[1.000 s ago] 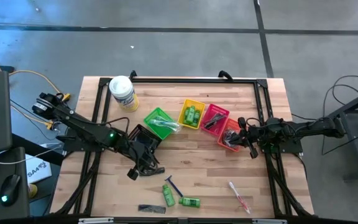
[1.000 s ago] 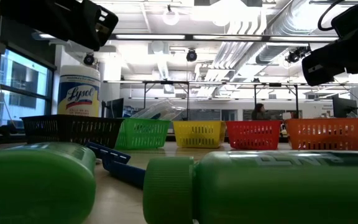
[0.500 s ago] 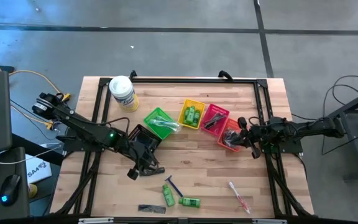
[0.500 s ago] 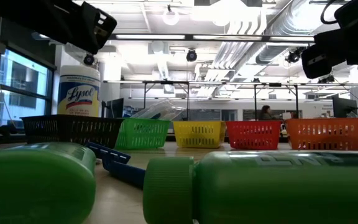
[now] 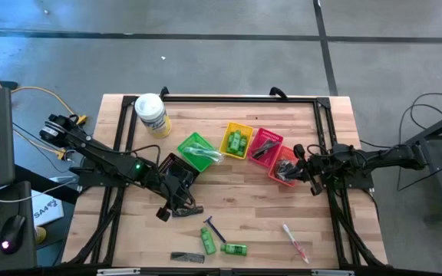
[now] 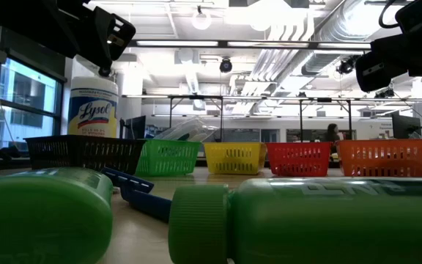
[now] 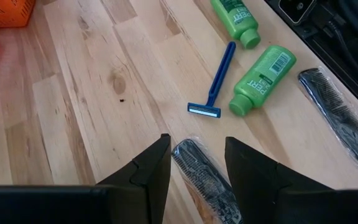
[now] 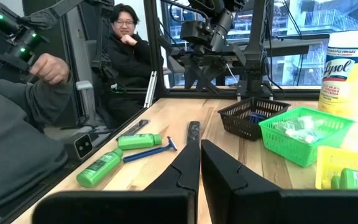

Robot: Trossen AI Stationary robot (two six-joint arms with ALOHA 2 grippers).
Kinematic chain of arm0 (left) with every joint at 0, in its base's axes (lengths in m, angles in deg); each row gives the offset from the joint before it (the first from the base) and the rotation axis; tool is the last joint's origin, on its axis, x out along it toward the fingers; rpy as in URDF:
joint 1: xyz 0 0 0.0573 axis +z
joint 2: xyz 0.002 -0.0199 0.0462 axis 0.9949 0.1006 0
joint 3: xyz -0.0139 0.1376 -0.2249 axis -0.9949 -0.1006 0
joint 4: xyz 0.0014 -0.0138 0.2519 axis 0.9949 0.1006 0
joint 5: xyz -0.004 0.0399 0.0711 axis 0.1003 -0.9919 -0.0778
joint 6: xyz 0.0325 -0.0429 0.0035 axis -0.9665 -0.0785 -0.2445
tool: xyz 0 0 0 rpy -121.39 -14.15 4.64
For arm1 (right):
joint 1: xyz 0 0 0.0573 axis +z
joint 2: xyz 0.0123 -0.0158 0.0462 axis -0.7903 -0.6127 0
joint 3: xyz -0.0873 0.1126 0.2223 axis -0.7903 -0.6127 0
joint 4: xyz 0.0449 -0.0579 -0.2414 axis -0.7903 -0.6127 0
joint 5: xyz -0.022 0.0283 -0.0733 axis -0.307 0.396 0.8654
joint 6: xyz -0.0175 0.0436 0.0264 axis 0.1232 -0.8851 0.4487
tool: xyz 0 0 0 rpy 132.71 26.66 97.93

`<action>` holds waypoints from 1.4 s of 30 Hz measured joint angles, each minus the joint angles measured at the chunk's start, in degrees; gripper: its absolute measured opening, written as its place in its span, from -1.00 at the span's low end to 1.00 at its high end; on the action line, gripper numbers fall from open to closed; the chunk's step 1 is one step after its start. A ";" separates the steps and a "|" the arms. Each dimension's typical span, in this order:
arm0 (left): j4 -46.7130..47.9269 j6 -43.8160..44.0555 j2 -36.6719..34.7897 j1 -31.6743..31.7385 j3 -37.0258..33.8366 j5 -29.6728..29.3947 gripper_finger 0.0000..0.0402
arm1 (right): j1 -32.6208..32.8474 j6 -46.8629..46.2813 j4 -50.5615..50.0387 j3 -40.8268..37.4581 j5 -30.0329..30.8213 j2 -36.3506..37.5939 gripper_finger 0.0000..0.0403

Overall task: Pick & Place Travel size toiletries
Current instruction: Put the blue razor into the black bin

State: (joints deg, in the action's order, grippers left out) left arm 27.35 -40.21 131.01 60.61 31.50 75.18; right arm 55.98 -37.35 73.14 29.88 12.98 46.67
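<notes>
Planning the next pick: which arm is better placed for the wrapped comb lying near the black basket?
Left, I'd say. The left gripper hangs open right over the wrapped comb; the right gripper is shut by the orange basket.

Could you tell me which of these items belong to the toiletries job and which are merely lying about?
Belong to the job:
- green mini bottles
- blue razor
- black comb
- wrapped toothbrush

Not for picking:
- Lysol tub
- coloured baskets
- black basket
- seated person beyond the table
</notes>
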 joint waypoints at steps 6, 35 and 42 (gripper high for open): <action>0.00 0.12 0.00 0.00 0.00 0.00 -0.28 | -0.01 -0.14 -0.01 0.00 -0.01 0.00 -0.97; 0.04 -0.01 0.00 0.00 0.00 -0.02 -0.28 | -0.02 0.22 -0.09 0.00 -0.01 0.00 -0.97; -0.08 -0.32 0.00 0.00 0.00 -1.27 -0.28 | -0.02 0.23 -1.08 0.00 -0.01 0.00 -0.97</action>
State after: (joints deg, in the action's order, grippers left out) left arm 27.27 -40.53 131.01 60.61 31.50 73.91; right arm 55.96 -37.12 72.06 29.88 12.97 46.67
